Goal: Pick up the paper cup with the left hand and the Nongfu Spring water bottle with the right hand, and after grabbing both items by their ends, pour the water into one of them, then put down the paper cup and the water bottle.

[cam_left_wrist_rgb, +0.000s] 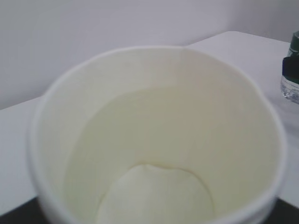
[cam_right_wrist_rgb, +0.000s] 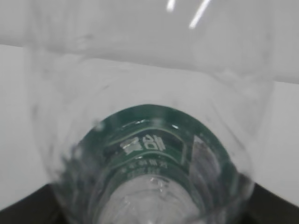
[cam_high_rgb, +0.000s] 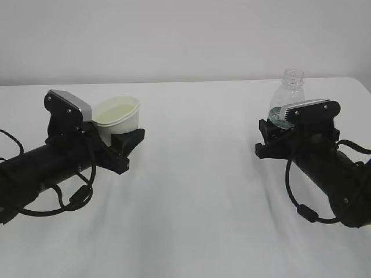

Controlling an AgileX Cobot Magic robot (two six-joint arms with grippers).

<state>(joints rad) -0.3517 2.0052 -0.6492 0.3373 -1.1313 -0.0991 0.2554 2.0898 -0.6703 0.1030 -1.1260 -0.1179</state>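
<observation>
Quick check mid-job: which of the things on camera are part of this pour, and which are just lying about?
Part of the job:
- paper cup, between the left gripper jaws
- Nongfu Spring water bottle, uncapped, upright, between the right gripper jaws

Lying about:
- nothing else in view; only the white table

White table (cam_high_rgb: 191, 202) spread across the whole lower view, cloth-smooth with faint creases. Behind the table's far edge, plain pale grey wall (cam_high_rgb: 174, 35), meeting the table in a straight line.

Two black arms (cam_high_rgb: 52, 162) with grey-silver rectangular modules (cam_high_rgb: 71, 104) and looping black cables (cam_high_rgb: 301, 200).
</observation>
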